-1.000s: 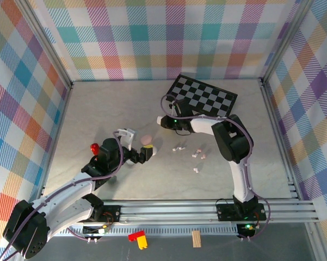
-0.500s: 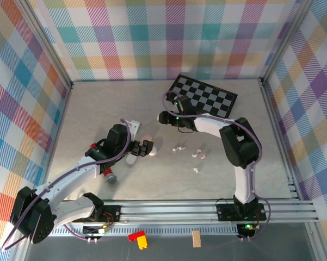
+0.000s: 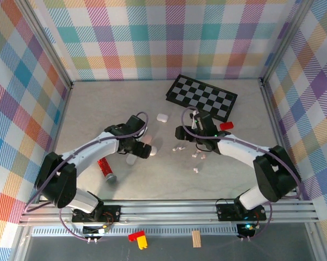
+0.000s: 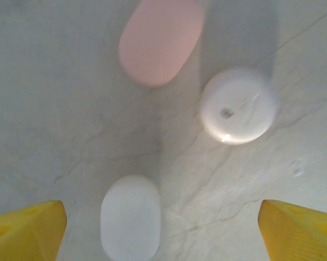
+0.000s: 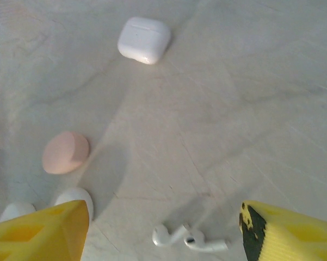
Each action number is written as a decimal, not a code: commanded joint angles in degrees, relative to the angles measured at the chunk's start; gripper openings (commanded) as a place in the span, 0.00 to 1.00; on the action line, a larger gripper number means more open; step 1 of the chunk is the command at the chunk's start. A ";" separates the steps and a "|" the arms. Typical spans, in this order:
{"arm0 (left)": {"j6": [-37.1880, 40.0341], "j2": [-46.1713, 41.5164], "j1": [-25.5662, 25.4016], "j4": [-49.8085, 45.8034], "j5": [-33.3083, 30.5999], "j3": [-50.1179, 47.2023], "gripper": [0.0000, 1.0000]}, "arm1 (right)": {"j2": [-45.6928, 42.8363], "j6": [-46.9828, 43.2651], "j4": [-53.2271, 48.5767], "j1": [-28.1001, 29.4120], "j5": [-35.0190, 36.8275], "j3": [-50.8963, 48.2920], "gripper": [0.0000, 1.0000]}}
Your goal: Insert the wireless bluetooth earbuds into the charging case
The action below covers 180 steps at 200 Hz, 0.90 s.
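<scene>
At the bottom edge of the right wrist view, the right fingers (image 5: 38,234) stood apart and empty, a pair of white earbuds (image 5: 187,237) lying on the surface (image 5: 250,109) between them. The left fingers (image 4: 27,228), also apart and empty, flanked a white case (image 4: 130,217), with a pink case (image 4: 160,41) beyond at top centre.

4 cases (image 5: 144,39) — 3 white, 1 pink — 1 checkerboard (image 3: 202,98), roughly 6 earbuds (image 5: 163,235)

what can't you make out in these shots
Top external: earbuds too small to count or tell colours.
Left wrist: white oval case cut off by bottom edge; blur hides any lid seam.
Right wrist: two white cases partly behind a yellow finger of the right pincer.
</scene>
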 commanded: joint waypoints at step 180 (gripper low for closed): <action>-2.28 7.42 0.39 -5.52 -4.18 0.19 0.38 | -8.85 -1.07 -8.70 -0.14 -0.71 -0.43 0.75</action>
